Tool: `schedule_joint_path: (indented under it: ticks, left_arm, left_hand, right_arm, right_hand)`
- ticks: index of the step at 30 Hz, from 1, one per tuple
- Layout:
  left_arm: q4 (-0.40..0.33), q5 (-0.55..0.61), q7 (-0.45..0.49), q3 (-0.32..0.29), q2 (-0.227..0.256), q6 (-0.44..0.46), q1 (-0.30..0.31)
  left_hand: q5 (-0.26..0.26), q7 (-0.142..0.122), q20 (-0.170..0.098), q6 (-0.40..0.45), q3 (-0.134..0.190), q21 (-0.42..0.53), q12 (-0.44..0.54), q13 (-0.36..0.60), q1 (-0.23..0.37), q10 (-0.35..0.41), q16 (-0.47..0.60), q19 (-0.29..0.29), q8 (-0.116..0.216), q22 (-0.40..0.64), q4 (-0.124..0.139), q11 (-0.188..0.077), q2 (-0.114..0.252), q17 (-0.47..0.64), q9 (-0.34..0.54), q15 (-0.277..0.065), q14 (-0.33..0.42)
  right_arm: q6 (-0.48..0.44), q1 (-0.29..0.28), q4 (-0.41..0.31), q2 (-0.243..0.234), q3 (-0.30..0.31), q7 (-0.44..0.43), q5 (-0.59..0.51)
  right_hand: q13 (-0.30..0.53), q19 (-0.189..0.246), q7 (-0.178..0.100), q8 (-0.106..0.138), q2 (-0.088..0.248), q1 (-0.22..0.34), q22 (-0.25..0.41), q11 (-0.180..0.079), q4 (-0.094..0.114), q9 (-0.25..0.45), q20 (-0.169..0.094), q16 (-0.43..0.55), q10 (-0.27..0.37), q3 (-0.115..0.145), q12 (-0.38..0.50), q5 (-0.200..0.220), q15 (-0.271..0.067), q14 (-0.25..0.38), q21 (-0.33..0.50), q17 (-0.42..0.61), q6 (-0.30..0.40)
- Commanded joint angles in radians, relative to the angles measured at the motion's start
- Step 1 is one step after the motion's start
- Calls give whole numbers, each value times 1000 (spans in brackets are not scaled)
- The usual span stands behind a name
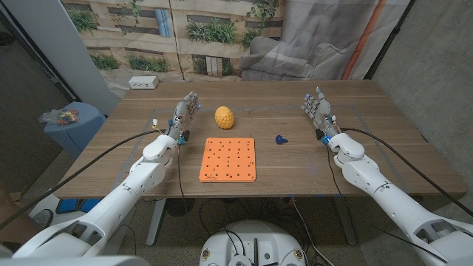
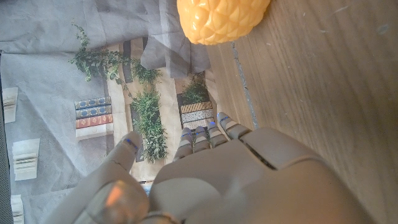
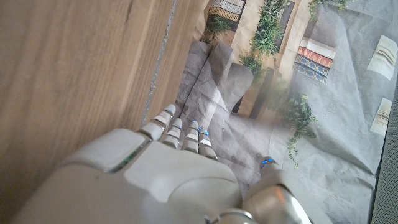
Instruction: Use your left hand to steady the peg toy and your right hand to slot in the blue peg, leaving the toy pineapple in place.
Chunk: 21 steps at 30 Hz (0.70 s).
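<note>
An orange peg board (image 1: 228,159) full of holes lies flat near the table's front middle. A small blue peg (image 1: 280,139) sits on the wood to its right. The yellow toy pineapple (image 1: 225,117) (image 2: 221,18) stands just behind the board. My left hand (image 1: 185,115) (image 2: 230,180) stands to the left of the board and pineapple, fingers apart and holding nothing. My right hand (image 1: 319,111) (image 3: 161,180) stands to the right of the peg, fingers spread, with nothing in it.
A white box (image 1: 144,83) sits at the table's far left corner. A blue bin (image 1: 70,122) with a bag on it stands off the table's left side. A printed backdrop and grey cloth hang behind the table (image 1: 384,133).
</note>
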Motion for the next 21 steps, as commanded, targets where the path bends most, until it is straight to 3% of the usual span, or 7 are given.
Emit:
schedule_joint_path:
  ticks: [1, 9, 15, 21]
  left_arm:
    - [-39, 15, 18, -3, 24, 10, 19]
    - [-121, 32, 72, -15, 55, 28, 66]
    - [-142, 33, 95, -20, 56, 36, 84]
    - [-151, 34, 105, -23, 61, 46, 91]
  left_hand:
    - [5, 4, -40, 0, 8, 4, 7, 3, 2, -4, 3, 11, 6, 3, -5, 1, 54, 4, 1, -2, -7]
    - [5, 2, -39, 1, 10, 4, 6, 3, 5, -4, 3, 13, 6, 3, -11, 1, 55, 5, 1, -3, -5]
    - [4, 1, -39, 1, 11, 4, 8, 3, 6, 1, 4, 17, 6, 3, -15, 0, 56, 5, 1, -4, -3]
    - [4, 0, -38, 2, 13, 4, 7, 3, 8, 1, 3, 18, 6, 4, -20, -2, 57, 5, 1, -5, -3]
  right_arm:
    - [4, 6, 0, 3, -20, -13, -33]
    - [4, 24, 4, -8, -30, -4, -57]
    - [-24, 18, -52, -51, -46, -42, -123]
    - [-59, 3, -116, -93, -55, -70, -173]
  right_hand:
    - [1, 4, -1, 7, 21, 3, 2, 1, 1, 3, -1, 4, 7, 3, 5, 5, -1, -9, 6, 0, 6]
    - [1, 3, -3, 6, 20, 6, 2, 1, 2, 3, -2, 4, 7, 2, 4, 6, -3, -9, 7, -3, 4]
    - [0, 6, -2, 5, 17, 12, 2, 2, -1, 3, -3, 4, 7, 2, 4, 7, -3, -6, 8, -7, 2]
    - [-1, 8, -18, 6, 11, 23, 2, 1, -10, 3, -4, 4, 11, 2, 5, 8, -6, -1, 9, -14, 5]
